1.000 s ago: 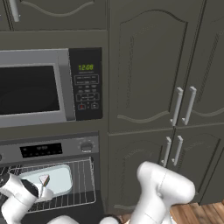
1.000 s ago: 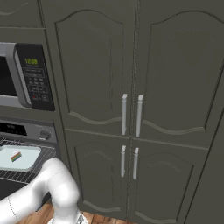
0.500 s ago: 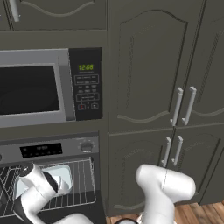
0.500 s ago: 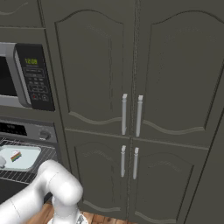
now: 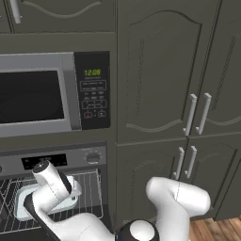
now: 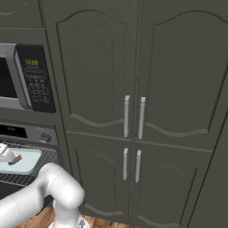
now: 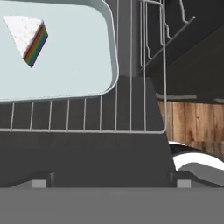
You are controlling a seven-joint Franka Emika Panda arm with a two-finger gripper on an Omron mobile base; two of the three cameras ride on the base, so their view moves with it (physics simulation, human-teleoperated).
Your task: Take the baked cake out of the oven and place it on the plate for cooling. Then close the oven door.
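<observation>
A wall of dark grey tall cabinet doors [image 5: 162, 70] with silver bar handles takes up most of the kitchen. To their left a silver-framed microwave [image 5: 35, 94] with a green clock is built in. Directly beneath it is the oven [image 5: 56, 159], with a silver control strip, a black display and a round knob. Its cavity stands open. In the hand view a flat dark panel below the rack's front edge is probably the lowered oven door [image 7: 87, 168].

The white robot arm [image 5: 176, 202] rises from the lower right of the left base view and bends left, its wrist reaching in front of the open oven.

Inside, a wire rack [image 7: 131, 118] carries a pale whitish-blue tray with rounded corners and a raised rim. This is the baked cake's tray [image 7: 74, 65], and it lies towards the left of the rack. On it rests a small wedge of cake [image 7: 28, 37] with white icing and rainbow-striped layers.

The gripper is just in sight at the left edge of the right base view, and its fingertips are hard to make out in the hand view. By all signs the claw stands wide apart, holding nothing.

The step in hand looks like the approach to the cake. The next move calls for shifting the hand towards the cake, bringing the open fingers around it, then closing on it. No plate is visible yet.
</observation>
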